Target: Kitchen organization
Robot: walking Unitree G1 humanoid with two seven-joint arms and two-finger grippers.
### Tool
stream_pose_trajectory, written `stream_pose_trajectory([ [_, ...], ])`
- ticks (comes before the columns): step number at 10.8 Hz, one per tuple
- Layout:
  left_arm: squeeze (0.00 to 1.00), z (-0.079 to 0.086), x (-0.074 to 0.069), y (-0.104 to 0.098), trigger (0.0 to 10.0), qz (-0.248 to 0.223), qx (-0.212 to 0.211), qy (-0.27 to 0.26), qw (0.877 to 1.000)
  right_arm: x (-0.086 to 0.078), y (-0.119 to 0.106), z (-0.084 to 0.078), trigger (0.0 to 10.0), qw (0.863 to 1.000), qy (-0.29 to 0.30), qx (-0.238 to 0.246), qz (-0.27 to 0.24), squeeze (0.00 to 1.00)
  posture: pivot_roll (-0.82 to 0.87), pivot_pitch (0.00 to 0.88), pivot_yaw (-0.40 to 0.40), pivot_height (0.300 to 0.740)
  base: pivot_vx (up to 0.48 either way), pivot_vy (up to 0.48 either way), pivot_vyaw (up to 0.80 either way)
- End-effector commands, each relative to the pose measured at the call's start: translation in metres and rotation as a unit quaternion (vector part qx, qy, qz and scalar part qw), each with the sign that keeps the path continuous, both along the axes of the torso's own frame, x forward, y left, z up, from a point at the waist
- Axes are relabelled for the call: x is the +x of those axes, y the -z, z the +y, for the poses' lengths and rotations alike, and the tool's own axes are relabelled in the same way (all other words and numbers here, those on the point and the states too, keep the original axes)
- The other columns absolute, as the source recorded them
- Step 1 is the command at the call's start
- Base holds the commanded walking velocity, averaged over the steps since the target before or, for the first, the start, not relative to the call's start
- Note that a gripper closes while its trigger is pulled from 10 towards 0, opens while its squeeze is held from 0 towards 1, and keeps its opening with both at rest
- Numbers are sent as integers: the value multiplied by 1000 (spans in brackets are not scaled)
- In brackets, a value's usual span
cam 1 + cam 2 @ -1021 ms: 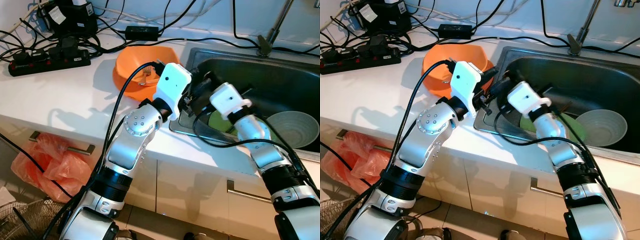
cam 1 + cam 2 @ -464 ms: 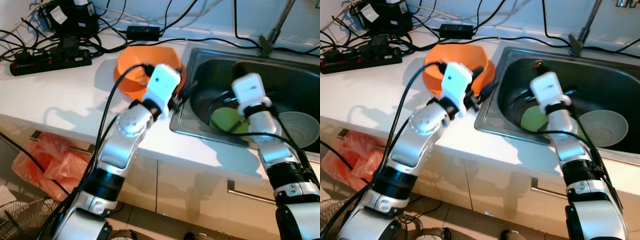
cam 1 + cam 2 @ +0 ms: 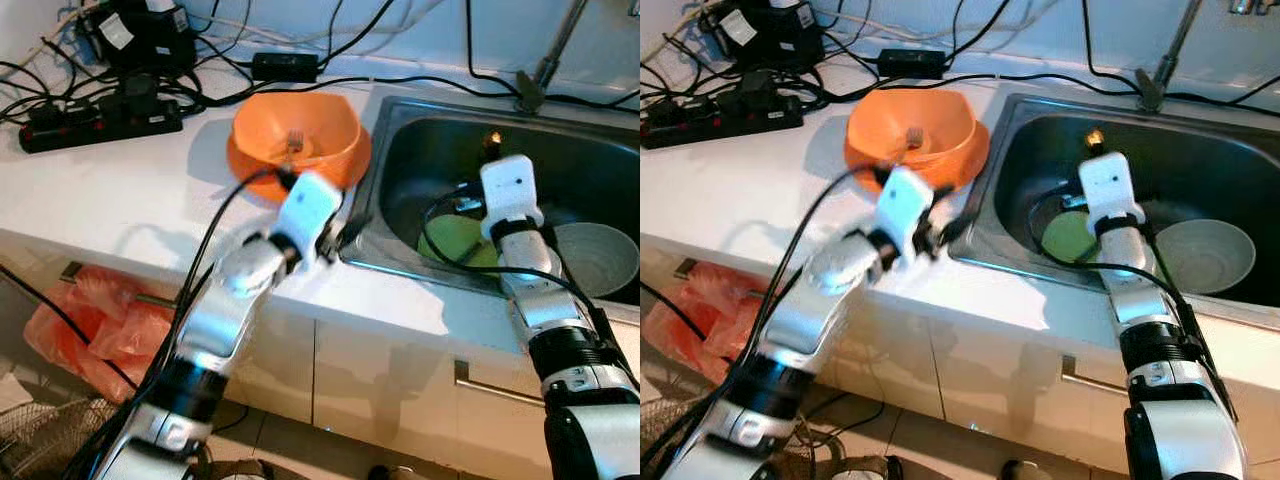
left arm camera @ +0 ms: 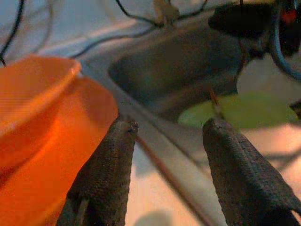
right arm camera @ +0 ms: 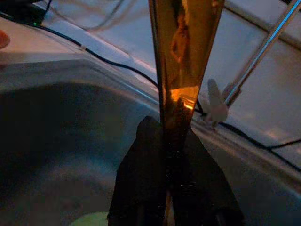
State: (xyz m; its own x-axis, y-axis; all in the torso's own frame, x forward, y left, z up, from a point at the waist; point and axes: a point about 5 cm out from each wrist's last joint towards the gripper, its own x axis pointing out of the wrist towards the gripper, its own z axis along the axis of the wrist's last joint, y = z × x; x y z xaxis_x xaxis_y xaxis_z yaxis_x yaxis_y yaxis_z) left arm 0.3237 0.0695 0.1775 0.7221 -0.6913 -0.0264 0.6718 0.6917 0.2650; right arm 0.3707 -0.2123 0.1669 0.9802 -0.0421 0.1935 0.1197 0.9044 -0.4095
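At the counter's back left corner lay a power strip (image 3: 100, 118) amid cables (image 3: 210, 85). An orange bowl (image 3: 296, 140) stood on the counter just beside the sink's left rim, with a small utensil in it.

The left gripper (image 4: 167, 174) hovered over the counter's front edge, between the bowl and the sink (image 3: 420, 150). Its fingers (image 4: 106, 179) stood apart and grasped nothing.

Inside the sink, a green plate (image 3: 455, 238) lay near the left wall and a grey bowl (image 3: 600, 258) to its right. The right gripper (image 5: 175, 155) was raised above the green plate, its fingers clenched on a thin golden utensil (image 5: 183, 52) that pointed up toward the faucet (image 3: 545, 60).

Risks, as judged:
- The utensil was pinched only at its lower end. A fast swing could let it pivot or slip into the sink.
- The left arm's cable ran close to the orange bowl and could drag it off the rim side.

View differences: the right wrist view showed the grip on the utensil, which the head views reduced to a small glint (image 3: 491, 140). The left wrist view confirmed the open gap between the left fingers.
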Motion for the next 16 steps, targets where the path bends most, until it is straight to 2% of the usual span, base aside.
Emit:
stream_pose_trajectory([
  [1,0,-2,-2,5,10000,13,6,9,1000,1,1,-4,10000,1000,10,17,6,0,80,77,22,740,0,0,0],
  [2,0,1,-4,11,10000,29,12,14,999,1,5,-3,10000,999,9,35,16,0,80,77,22,740,0,0,0],
  [5,0,4,-8,23,10000,60,18,23,998,2,11,0,10000,998,4,47,28,0,83,77,21,740,0,0,0],
  [9,0,7,-9,32,10000,74,22,21,997,3,12,4,10000,997,-5,64,29,0,83,65,20,740,0,0,0],
  [11,0,7,-9,32,10000,74,23,21,997,4,13,7,10000,997,-9,71,32,576,84,63,20,740,0,0,0],
  [12,0,7,-9,32,10000,74,23,22,997,4,13,8,10000,997,-12,74,33,561,84,63,20,740,0,0,0],
  [13,0,7,-9,32,10000,75,23,23,997,4,13,9,10000,997,-13,74,33,647,84,56,20,740,0,0,0],
  [14,0,7,-9,32,10000,75,23,23,997,4,14,10,10000,997,-15,74,33,647,84,56,20,740,0,0,0],
  [15,0,7,-9,32,10000,74,23,23,997,4,14,10,10000,997,-16,74,33,784,84,56,20,740,0,0,0],
  [16,0,7,-9,32,10000,74,23,22,997,4,13,10,10000,997,-17,73,32,769,84,56,20,740,0,0,0],
])
